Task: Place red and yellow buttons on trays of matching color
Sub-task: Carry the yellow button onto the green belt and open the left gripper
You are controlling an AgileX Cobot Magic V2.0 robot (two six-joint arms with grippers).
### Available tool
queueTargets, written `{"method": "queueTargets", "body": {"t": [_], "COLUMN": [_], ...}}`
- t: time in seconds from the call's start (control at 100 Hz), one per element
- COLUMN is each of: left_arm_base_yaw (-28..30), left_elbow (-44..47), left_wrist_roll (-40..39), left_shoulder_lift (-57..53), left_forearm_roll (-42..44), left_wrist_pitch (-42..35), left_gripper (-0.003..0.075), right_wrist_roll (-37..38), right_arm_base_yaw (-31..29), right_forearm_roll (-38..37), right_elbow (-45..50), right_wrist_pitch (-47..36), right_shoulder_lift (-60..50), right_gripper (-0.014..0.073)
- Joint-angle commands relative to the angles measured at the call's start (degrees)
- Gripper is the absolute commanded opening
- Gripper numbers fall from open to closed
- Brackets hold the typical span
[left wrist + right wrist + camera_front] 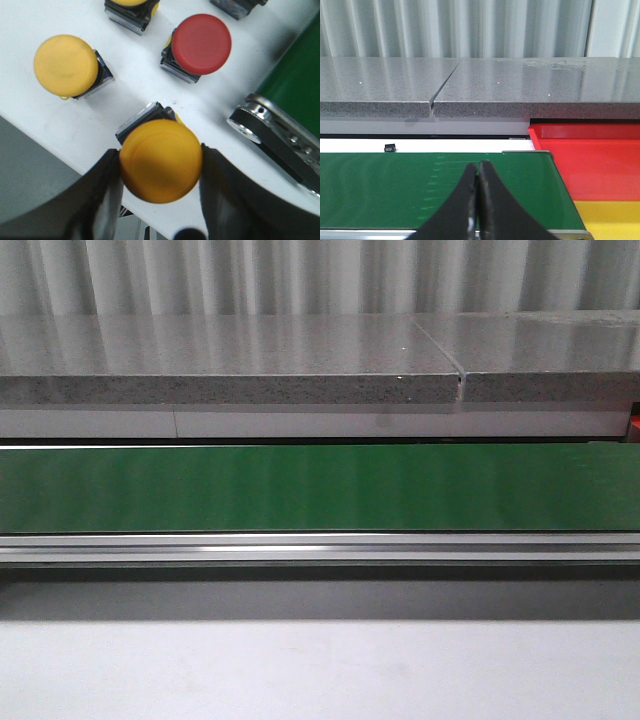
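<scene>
- The left gripper (161, 165) is clenched around a yellow button (160, 160); its two dark fingers (102, 200) press against either side of the round cap.
- That button's grey metal base (142, 122) shows just behind the cap, over the white desk (140, 75).
- Near it on the desk stands a second yellow button (65, 65), apart from the held one, its metal base poking out at one side.
- A red button (201, 44) stands on the same white surface, also apart from the others, with a dark base under it.
- Two more buttons are cut off by the edge of the left wrist view; one shows a bit of yellow (131, 4), the colour of the other I cannot tell.
- The end roller (257, 117) of the green conveyor belt (295, 85) lies beside the desk.
- The right gripper (479, 200) is closed with nothing in it, fingertips pressed together, hanging over the green belt.
- Off to its side sits the red tray (600, 165), and touching it, nearer the camera, the yellow tray (612, 220).
- Behind the belt runs a grey speckled stone ledge (520, 85), with corrugated metal wall (470, 27) beyond.
- From the front view only the belt and ledge show; neither arm appears.
</scene>
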Motion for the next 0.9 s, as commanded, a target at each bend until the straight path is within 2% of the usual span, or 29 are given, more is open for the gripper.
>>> {"method": "queueTargets", "body": {"t": [0.0,0.29,0.6,0.89], "left_arm_base_yaw": [-1.1,-9.3,-19.7,-23.4], "left_elbow": [-3.2,-12.8,-23.9,-26.2], "left_wrist_roll": [-0.7,-0.7,-0.7,-0.7], "left_shoulder_lift": [-3.8,-4.3,7.9,15.5], "left_forearm_roll": [-0.2,-1.5,-1.9,-1.9], "left_wrist_pitch": [0.8,4.1,4.6,3.8], "left_gripper": [0.0191,0.0191,0.0191,0.0191], "right_wrist_roll": [-0.6,-0.6,-0.6,-0.6], "right_arm_base_yaw": [-0.1,-0.1,-0.1,-0.1], "right_forearm_roll": [-0.1,-0.1,-0.1,-0.1], "right_elbow": [-0.3,-0.3,-0.3,-0.3], "right_wrist_pitch": [-4.7,-4.7,-4.7,-4.7], "right_shoulder_lift": [-0.9,-0.9,-0.9,-0.9], "right_gripper": [-0.0066,-0.0066,-0.0066,-0.0066]}}
